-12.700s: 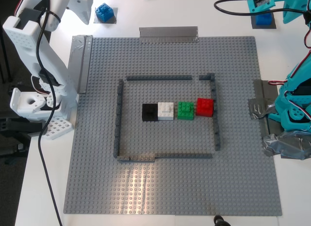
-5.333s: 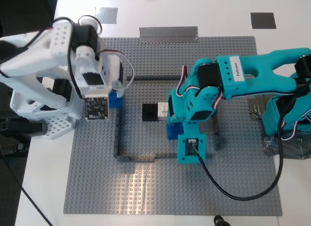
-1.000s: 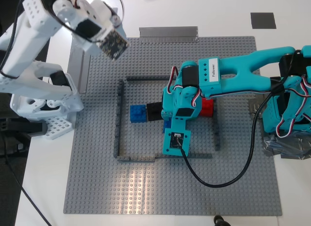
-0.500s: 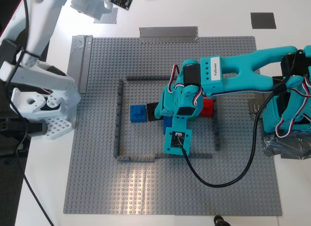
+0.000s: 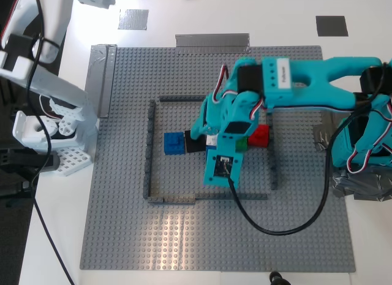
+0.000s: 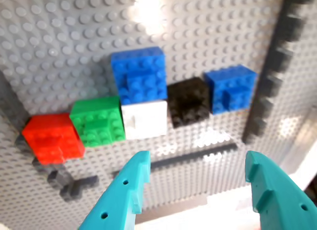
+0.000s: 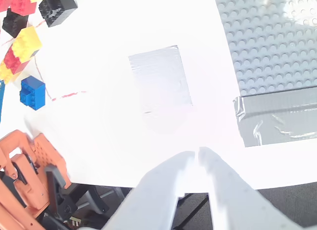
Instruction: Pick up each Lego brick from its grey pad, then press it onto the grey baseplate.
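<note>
White "Follower" label [image 5: 283, 72] on teal arm [image 5: 318, 89]

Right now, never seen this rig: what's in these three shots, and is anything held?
Two small robot arms work over a grey baseplate. The exterior view looks straight down. The first wrist view rides the teal arm: my first gripper hangs open above a row of bricks, red, green, white, black and blue, with a second blue brick beside the white one. The second wrist view rides the white arm: my second gripper, shut and empty, is over a bare grey pad. Nothing is held.
</note>
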